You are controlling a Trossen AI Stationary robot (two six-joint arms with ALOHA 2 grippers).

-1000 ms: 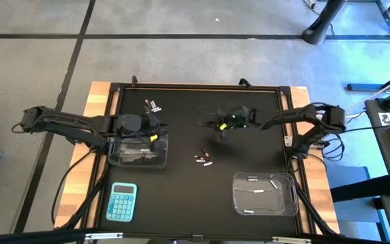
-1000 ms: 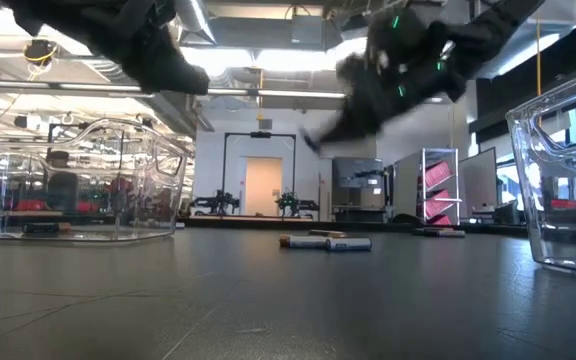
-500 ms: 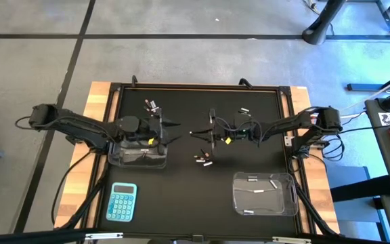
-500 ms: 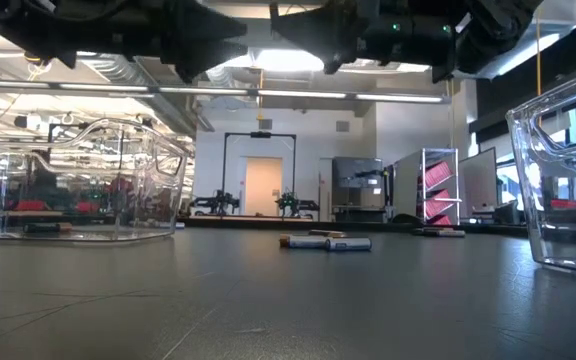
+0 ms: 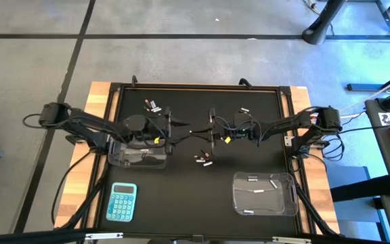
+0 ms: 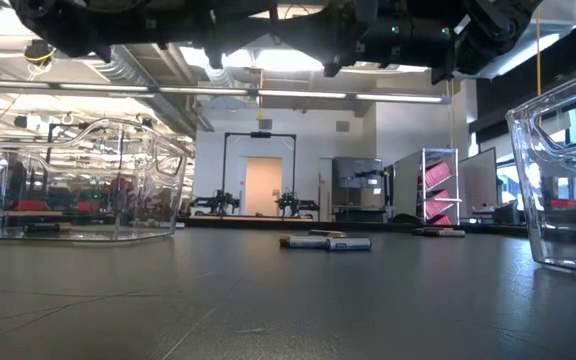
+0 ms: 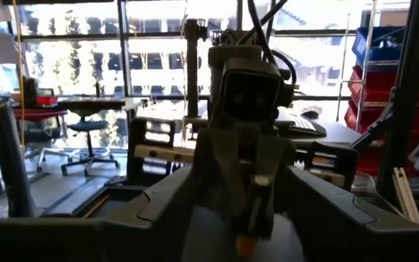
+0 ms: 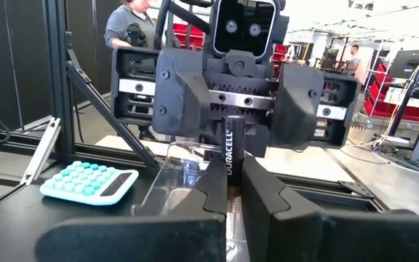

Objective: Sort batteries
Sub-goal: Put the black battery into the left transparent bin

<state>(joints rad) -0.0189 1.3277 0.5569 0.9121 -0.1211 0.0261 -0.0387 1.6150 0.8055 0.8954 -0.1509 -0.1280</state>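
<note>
Roughly midway, by the look of it: on the black tabletop, the right tub already holds a few pale batteries and the left tub some dark ones, while loose batteries remain in the middle and near the far edge. Above the centre the two arms meet tip to tip for a handover. The right gripper is clamped on a dark battery, and the left gripper faces it with fingers spread apart, not yet gripping. That battery, and the loose ones, are still to be sorted.
</note>
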